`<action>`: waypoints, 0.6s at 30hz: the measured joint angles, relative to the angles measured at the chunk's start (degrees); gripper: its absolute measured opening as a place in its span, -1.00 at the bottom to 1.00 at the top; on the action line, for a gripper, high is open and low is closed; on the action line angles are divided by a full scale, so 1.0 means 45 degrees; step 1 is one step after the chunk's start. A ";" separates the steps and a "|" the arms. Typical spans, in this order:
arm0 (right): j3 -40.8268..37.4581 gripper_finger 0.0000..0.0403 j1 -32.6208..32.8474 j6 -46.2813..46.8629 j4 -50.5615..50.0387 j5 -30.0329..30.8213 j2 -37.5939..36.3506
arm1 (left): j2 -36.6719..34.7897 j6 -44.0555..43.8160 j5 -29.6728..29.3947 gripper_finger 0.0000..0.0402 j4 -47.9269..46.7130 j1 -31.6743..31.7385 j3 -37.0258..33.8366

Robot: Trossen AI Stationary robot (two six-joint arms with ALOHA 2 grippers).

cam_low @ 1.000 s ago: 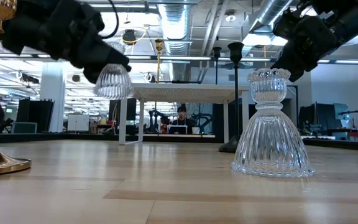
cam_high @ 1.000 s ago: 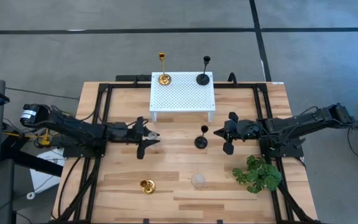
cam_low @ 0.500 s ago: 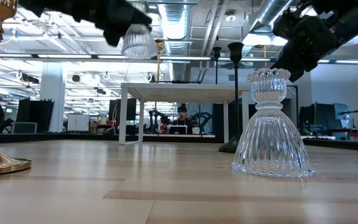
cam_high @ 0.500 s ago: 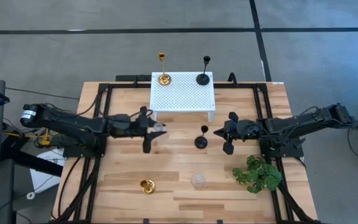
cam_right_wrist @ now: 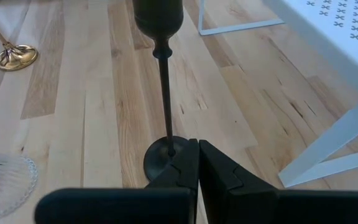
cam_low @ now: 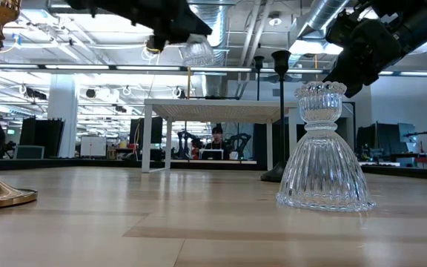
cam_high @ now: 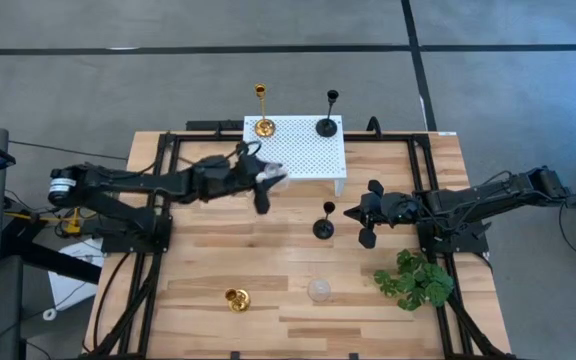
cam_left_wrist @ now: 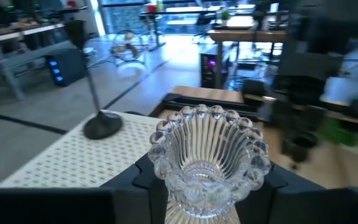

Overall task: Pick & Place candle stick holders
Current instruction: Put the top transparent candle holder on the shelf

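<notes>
My left gripper is shut on a clear glass holder, held in the air at the near left corner of the white perforated platform. A tall gold holder and a tall black holder stand on their round bases at the platform's far edge. Another tall black holder stands on the table. My right gripper is shut just right of its base; I cannot tell whether it touches. A tall gold holder and a second glass holder stand near the front edge. My left gripper pinches the glass holder's narrow end between its two fingers. The fingers come slanting from the table's left. The wide base points away from the gripper. The holder is lifted clear and tilted, higher than the platform top.
A green leafy plant lies at the table's right front, below my right arm. The platform stands on thin white legs at the far middle. Bare wood lies between the platform and the front holders.
My left gripper has risen and gone toward the table's far edge and right, from mid table to the platform's near left corner, still shut on the glass holder. The holder still hangs wide end down, and now sits above platform height.
</notes>
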 joint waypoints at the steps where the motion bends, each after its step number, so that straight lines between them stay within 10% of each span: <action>1: 0.0000 -1.00 0.0000 0.0000 0.0000 0.0005 0.0000 | 0.0200 0.0000 -0.0005 -0.34 -0.0004 0.0218 0.0174; 18: 0.0000 -1.00 0.0005 0.0000 0.0000 0.0005 0.0000 | 0.3645 -0.0044 0.0958 -0.34 0.0202 0.2969 0.3052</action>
